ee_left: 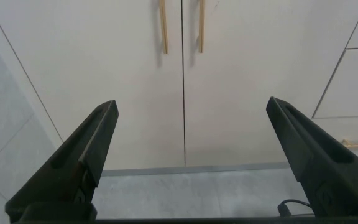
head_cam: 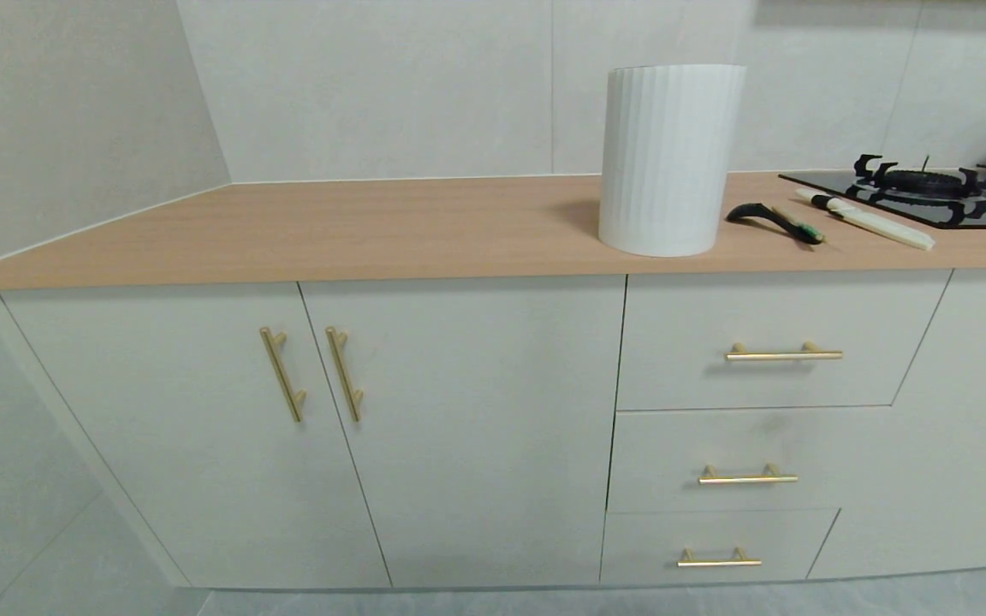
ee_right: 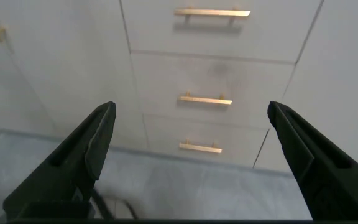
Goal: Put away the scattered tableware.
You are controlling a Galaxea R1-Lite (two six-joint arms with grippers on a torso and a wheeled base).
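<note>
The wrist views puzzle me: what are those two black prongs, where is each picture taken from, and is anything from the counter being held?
This is a two-armed robot on wheels. The head view looks down from a camera on its head at a kitchen counter. On it stands a white ribbed container. Beside the container lie a black-handled utensil and a pale long utensil, by the edge of a black hob.

The other two pictures come from cameras on the robot's wrists. The black prongs are each gripper's two fingers, seen from behind. The left gripper faces the double cabinet doors. The right gripper faces the stack of drawers. Both grippers are wide open and hold nothing. They sit low in front of the cabinets, below the counter.
</note>
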